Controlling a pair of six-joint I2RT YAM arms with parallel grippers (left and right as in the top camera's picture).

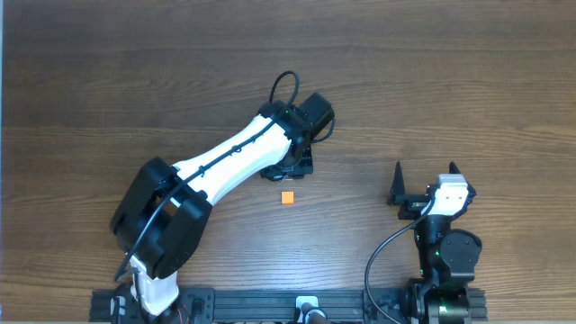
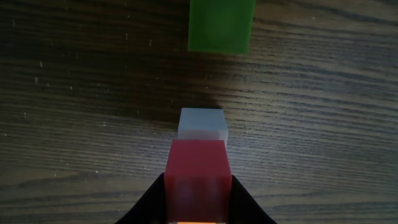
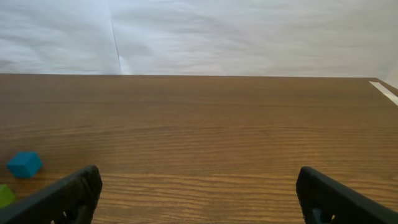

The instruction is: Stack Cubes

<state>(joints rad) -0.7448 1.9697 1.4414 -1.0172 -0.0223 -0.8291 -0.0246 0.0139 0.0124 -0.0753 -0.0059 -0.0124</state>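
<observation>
Okay: wood-grain table (image 1: 450,72), white backdrop (image 3: 249,31) beyond. Left gripper (image 2: 198,199) clamped on red cube (image 2: 198,165), faces square to fingers; white cube (image 2: 202,124) just ahead, green cube (image 2: 221,25) farther ahead. Right gripper (image 3: 198,171) spread wide, blue cube (image 3: 25,164) ahead toward left arm.

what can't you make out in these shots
- Red cube and white cube: whether they touch. The left wrist view looks along them, and the left arm covers them in the top view.
- Green cube: cut off by the left wrist view's edge.
- Green bit near the blue cube: cut off by the right wrist view's edge.
</observation>
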